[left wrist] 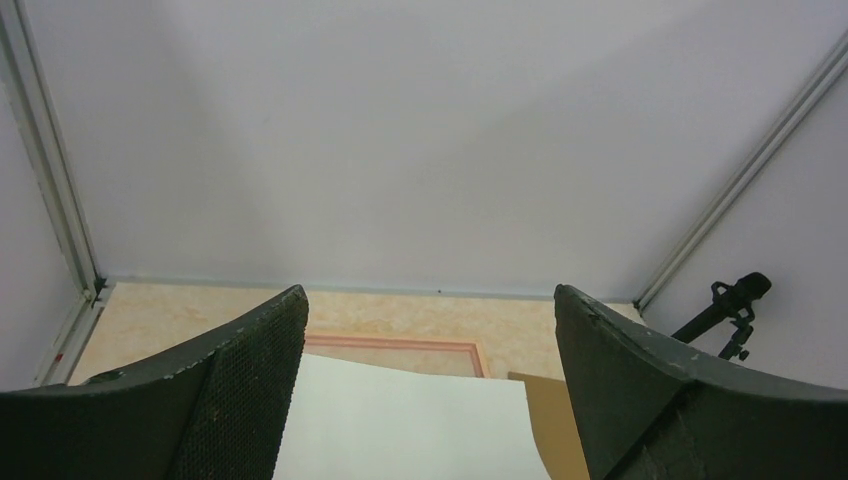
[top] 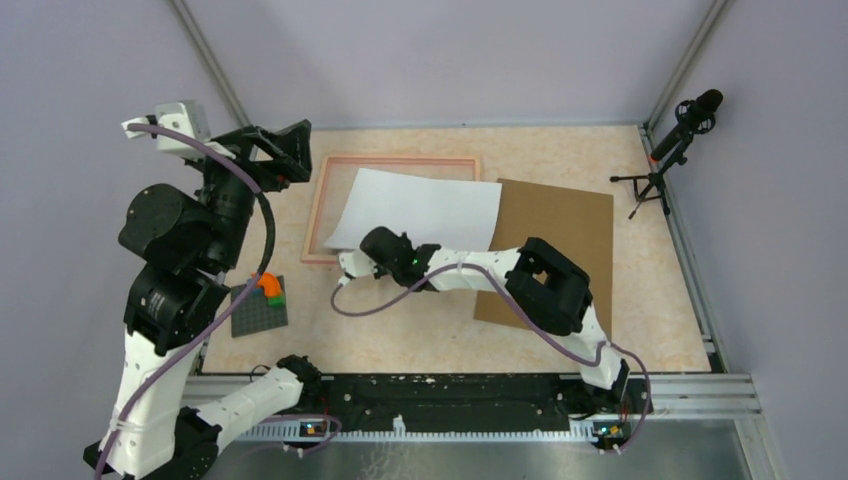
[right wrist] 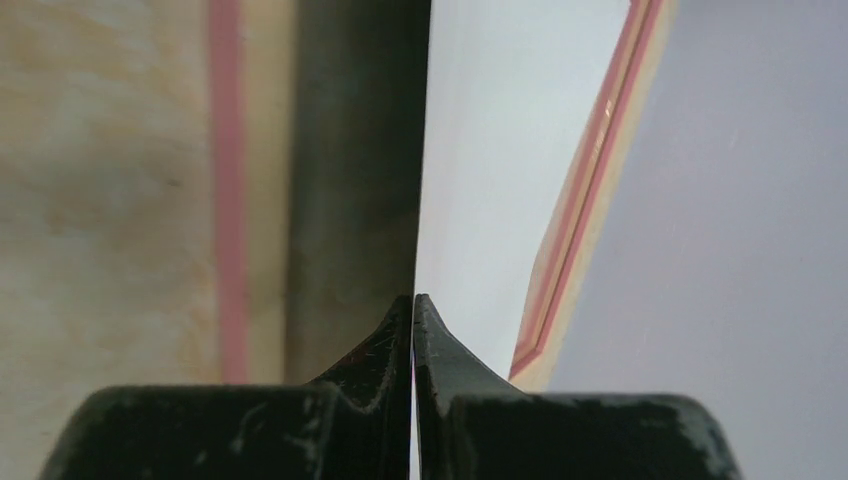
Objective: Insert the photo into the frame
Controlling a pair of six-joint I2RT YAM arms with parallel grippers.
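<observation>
The photo (top: 420, 208) shows its plain white back and hangs tilted over the pinkish-tan frame (top: 322, 205), its right end over the brown board. My right gripper (top: 372, 243) is shut on the photo's near edge; in the right wrist view the jaws (right wrist: 413, 305) pinch the thin sheet (right wrist: 500, 150), with the frame's rail (right wrist: 580, 200) behind it. My left gripper (top: 292, 150) is open and empty, raised left of the frame. Its wide-apart fingers (left wrist: 250, 390) flank the photo (left wrist: 410, 425) and the frame's far rail (left wrist: 400, 346) in the left wrist view.
A brown cardboard backing board (top: 560, 235) lies right of the frame, also seen in the left wrist view (left wrist: 555, 425). A grey baseplate (top: 258, 306) with an orange and green piece (top: 271, 288) lies front left. A small black tripod (top: 668, 150) stands back right.
</observation>
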